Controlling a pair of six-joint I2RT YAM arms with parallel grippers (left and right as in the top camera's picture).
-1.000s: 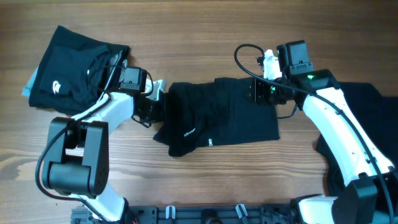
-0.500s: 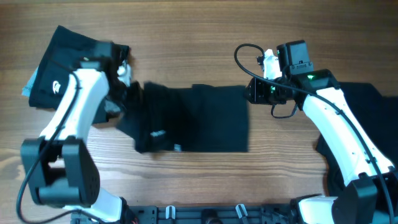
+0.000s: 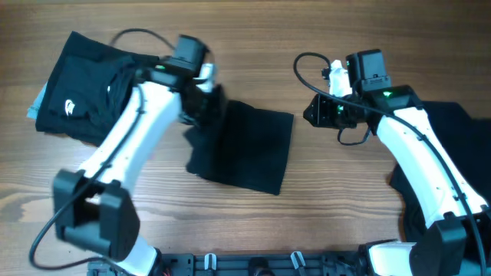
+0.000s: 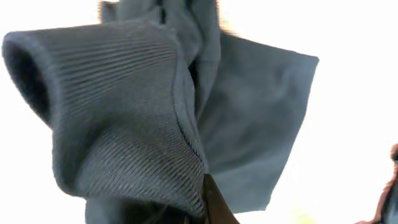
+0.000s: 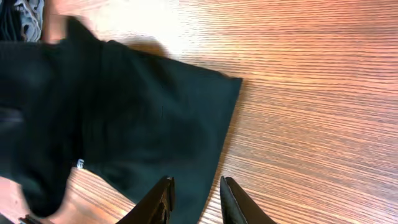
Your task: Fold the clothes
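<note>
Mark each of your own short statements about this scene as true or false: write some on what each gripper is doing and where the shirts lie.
1. The left gripper holds the middle shirt near its upper left corner. True.
2. The right gripper is clamped on that same shirt. False: it is open and empty, apart from the shirt's right edge.
3. A folded shirt with a white logo lies at the far left. True.
4. The table is white plastic. False: it is brown wood.
</note>
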